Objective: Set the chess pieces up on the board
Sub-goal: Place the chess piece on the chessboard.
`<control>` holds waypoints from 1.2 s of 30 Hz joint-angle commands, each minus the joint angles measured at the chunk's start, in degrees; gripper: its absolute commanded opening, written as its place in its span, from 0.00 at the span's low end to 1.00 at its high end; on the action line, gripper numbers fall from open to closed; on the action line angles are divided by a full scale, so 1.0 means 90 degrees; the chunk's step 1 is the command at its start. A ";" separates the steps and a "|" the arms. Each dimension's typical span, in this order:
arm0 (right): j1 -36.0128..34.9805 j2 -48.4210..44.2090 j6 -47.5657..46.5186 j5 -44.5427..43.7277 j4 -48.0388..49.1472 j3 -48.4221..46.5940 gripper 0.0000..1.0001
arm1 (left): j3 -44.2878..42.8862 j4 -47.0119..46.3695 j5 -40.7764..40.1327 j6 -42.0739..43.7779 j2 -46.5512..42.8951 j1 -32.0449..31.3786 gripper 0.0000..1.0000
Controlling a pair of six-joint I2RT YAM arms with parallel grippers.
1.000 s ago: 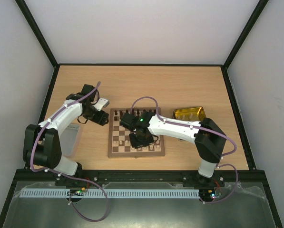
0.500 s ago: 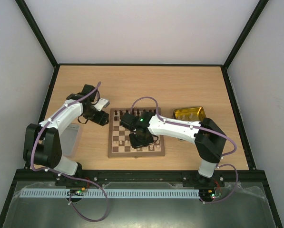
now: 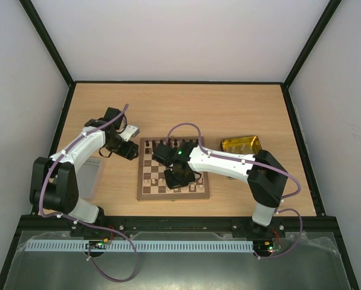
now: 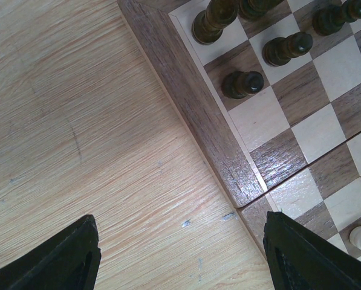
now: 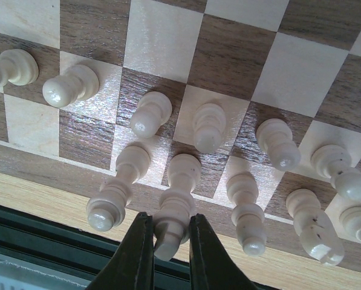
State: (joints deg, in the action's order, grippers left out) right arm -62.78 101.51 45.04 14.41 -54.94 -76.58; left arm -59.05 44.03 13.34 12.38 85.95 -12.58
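Note:
The board (image 3: 145,194) lies mid-table with dark pieces along its far rows and cream pieces along its near rows. My right gripper (image 3: 175,177) hangs over the near rows. In the right wrist view the right gripper (image 5: 170,238) is shut on the head of a tall cream piece (image 5: 179,193) that stands upright on a back-row square, with cream neighbours (image 5: 117,193) (image 5: 245,211) on either side. My left gripper (image 3: 130,151) is open by the board's far left corner. In the left wrist view the left gripper (image 4: 181,241) holds nothing and spans bare table and the board's border (image 4: 192,103), near dark pawns (image 4: 243,83).
A shiny yellow tray (image 3: 240,145) sits to the right of the board. A grey translucent lid (image 3: 94,175) lies at the left near the left arm's base. Black frame rails edge the table.

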 commanded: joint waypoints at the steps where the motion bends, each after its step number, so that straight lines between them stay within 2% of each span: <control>1: -0.0065 -0.0146 0.0040 -0.0078 -0.0214 -0.0014 0.02 | 0.0068 0.0039 0.0080 -0.0038 0.0050 -0.0027 0.75; 36: -0.0076 -0.0220 0.0116 -0.0206 -0.0309 -0.0023 0.02 | 0.0076 0.0037 0.0085 -0.0038 0.0039 -0.0028 0.75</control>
State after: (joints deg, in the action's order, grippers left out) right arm -63.02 101.43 45.50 13.96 -55.20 -76.58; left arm -59.05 44.03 13.47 12.38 85.95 -12.58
